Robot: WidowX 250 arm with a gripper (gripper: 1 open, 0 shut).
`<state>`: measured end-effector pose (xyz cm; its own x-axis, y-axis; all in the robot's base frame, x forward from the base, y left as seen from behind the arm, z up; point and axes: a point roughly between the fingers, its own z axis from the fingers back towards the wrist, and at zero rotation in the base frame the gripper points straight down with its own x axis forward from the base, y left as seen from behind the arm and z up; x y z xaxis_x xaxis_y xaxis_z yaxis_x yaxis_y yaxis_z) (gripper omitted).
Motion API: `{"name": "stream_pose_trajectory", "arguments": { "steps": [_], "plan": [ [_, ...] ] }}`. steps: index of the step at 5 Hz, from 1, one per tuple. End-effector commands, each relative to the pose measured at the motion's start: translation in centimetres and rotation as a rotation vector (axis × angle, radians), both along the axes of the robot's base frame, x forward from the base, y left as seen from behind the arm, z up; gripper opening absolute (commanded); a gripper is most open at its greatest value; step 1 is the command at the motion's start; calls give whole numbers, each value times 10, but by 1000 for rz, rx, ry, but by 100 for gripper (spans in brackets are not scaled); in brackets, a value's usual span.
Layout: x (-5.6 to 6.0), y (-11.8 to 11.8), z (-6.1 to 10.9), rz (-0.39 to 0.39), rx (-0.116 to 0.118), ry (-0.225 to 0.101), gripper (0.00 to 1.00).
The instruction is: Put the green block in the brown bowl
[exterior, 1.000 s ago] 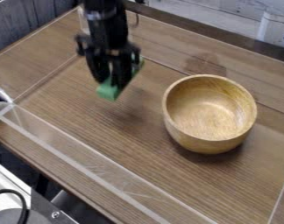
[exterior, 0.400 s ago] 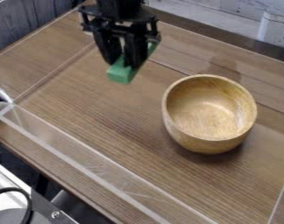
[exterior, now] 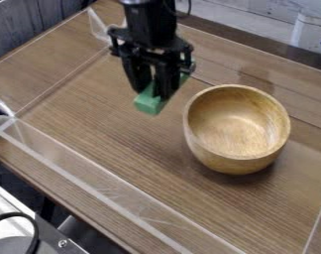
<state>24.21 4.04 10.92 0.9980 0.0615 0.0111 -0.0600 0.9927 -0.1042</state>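
The gripper (exterior: 153, 87) pinches the green block (exterior: 152, 99) around its middle — likely light, stiff — beside the brown bowl (exterior: 238, 129).
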Motion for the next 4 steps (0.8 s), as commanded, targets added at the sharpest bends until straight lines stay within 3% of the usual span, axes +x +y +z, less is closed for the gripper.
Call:
{"name": "stream_pose_trajectory", "arguments": {
  "steps": [1,2,4],
  "plan": [
    [16,18,13,13,20,-71,0],
    [20,31,10,37,24,-78,0],
    [1,-3,15,-12,-3,-74,0]
  ]
}}
